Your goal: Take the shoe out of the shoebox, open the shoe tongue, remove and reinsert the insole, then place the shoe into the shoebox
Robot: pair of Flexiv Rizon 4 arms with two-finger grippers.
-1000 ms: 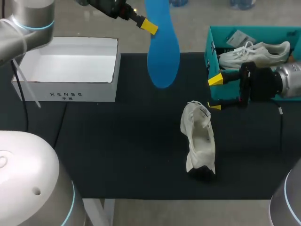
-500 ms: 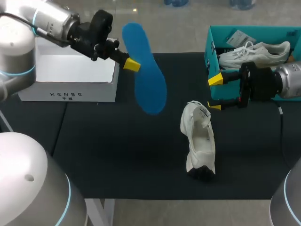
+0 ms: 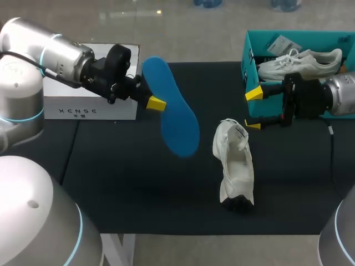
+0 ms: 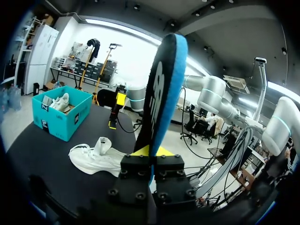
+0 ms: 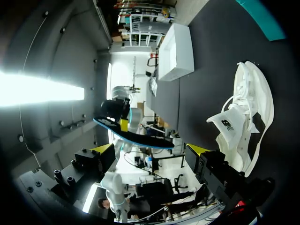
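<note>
One blue insole point(image 3: 175, 119) is clamped in our left pincer point(image 3: 157, 103) above the counter point(image 3: 138, 183). Our right pincer point(image 3: 253, 109) stands apart beside the teal shoebox point(image 3: 247, 58); the white shoe point(image 3: 234, 166) lies on the counter.

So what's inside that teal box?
A white lace-up sneaker lies inside the teal cardboard shoebox, with a grey paper tag beside it. The right arm covers the box's near part, so anything there is hidden.
</note>
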